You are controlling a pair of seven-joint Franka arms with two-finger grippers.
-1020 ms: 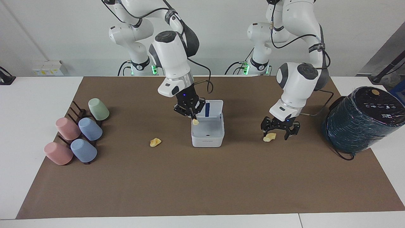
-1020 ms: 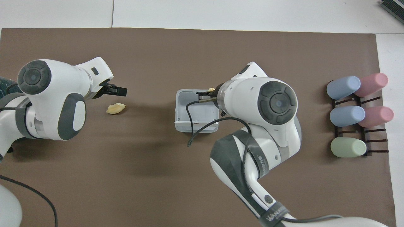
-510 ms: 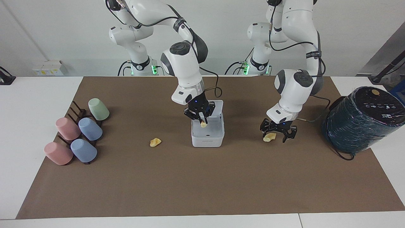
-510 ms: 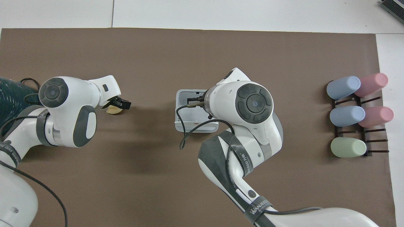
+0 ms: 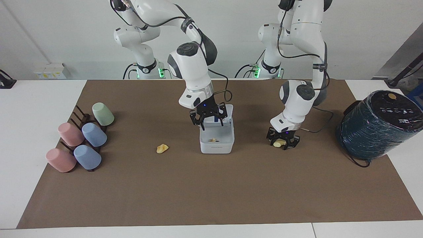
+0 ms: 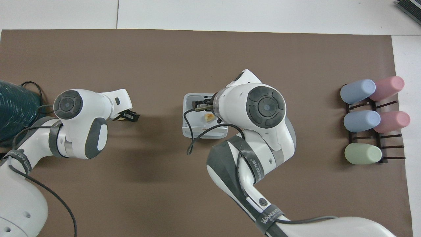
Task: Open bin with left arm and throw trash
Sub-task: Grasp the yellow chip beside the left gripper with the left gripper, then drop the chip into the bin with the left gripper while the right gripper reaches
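White bin sits open mid-surface, so your lid step is done. One scrap lies inside, right under the right tool, whose fingers hang spread and empty. Your left tool is down around a second scrap, not yet clenched. A third scrap waits beside the bin, toward the cups.

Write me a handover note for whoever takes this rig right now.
Right tool: open over the open bin, empty.
Left tool: down at the mat, fingers around one trash scrap; firm grip unclear.
Done: lid up, one scrap in the bin.
Left: bin the left tool's scrap, then the loose scrap on the mat beside the bin, toward the right arm's end.
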